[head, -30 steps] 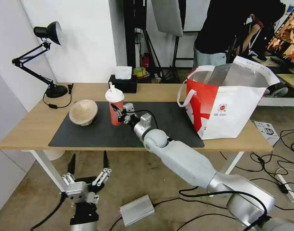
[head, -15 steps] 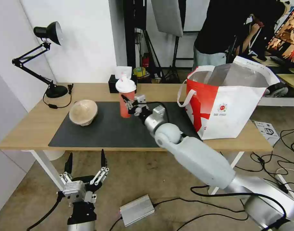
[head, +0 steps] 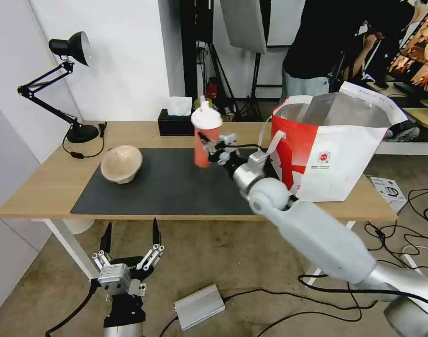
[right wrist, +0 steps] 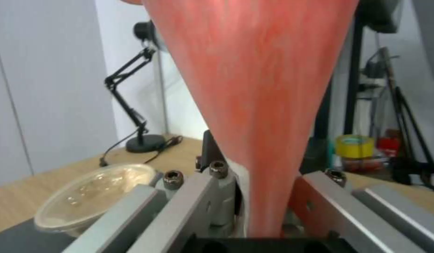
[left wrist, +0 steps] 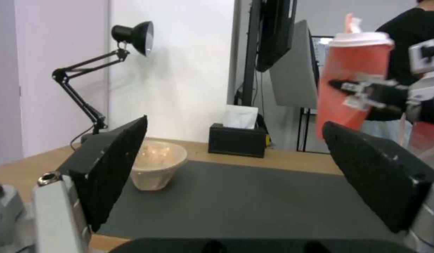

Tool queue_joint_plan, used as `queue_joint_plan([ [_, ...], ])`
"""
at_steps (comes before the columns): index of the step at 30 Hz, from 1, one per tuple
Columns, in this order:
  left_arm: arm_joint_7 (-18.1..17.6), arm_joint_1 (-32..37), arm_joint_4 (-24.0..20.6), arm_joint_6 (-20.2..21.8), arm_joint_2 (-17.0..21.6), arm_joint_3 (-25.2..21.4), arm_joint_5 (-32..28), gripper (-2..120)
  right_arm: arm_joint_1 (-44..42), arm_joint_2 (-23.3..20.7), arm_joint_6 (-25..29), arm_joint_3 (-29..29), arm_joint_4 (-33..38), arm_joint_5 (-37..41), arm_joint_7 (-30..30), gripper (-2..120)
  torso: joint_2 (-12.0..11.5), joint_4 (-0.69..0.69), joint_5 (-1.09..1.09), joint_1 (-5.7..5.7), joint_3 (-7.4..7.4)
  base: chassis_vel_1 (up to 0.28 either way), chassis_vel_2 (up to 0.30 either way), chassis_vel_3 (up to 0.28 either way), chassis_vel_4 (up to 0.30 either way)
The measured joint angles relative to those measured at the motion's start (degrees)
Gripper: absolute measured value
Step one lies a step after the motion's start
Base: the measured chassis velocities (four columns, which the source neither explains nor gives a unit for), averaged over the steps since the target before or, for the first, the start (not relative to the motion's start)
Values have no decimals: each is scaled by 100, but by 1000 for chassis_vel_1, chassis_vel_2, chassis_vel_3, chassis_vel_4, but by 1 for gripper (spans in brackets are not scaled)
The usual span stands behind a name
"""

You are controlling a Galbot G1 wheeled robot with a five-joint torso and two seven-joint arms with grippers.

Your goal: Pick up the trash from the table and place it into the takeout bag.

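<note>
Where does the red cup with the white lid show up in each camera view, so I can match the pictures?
Head view: red cup held above the dark mat by the right claw, left of the takeout bag.
Left wrist view: red cup high up, to the right of the black tissue box.
Right wrist view: red cup close up in the right claw.
Shared landmark: black desk lamp.
</note>
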Motion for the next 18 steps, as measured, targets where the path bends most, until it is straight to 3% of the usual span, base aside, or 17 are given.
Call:
queue_joint_plan([
  [7,2,12,7,-19,-1,77,66,100,-180,-631,-12,331,335,201,-126,3,0,0,1,0,0,0,0,0,0],
  [18,2,-10,56,-32,-2,156,109,100,-323,-1105,-3,759,574,419,-183,3,0,0,0,0,0,0,0,0,0],
])
